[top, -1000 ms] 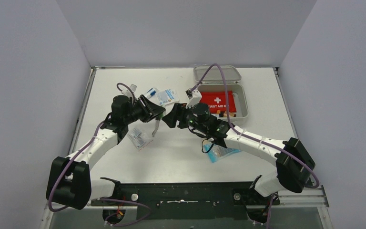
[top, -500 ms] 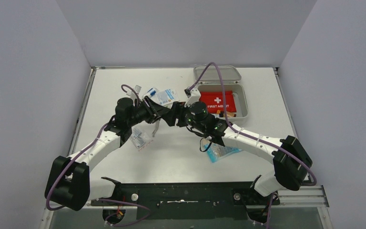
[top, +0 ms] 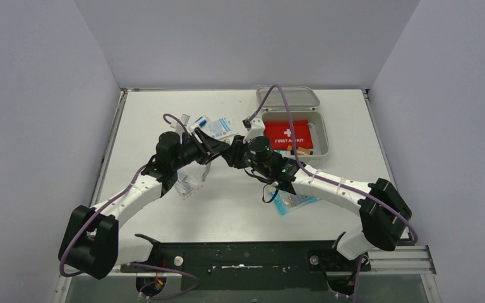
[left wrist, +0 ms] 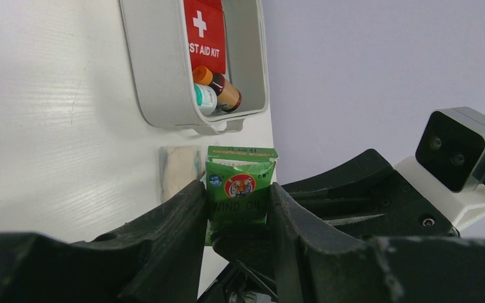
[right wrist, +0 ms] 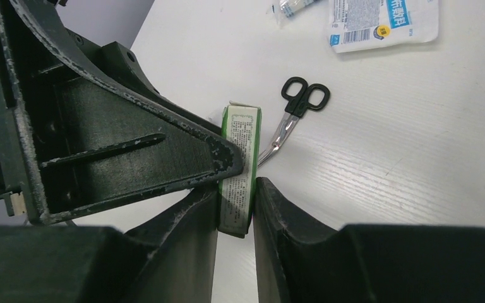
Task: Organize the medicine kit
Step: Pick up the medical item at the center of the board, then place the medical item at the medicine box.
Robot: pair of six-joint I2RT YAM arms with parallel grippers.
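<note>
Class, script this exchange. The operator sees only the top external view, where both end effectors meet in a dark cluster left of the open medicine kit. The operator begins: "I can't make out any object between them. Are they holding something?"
Observer: Yes. The left wrist view shows the left end effector gripping a green box with a tiger logo on its face.
Operator: Is the right end effector on it too?
Observer: Yes. The right wrist view shows the right end effector closed on the near end of the same box, next to a finger of the left one.
</note>
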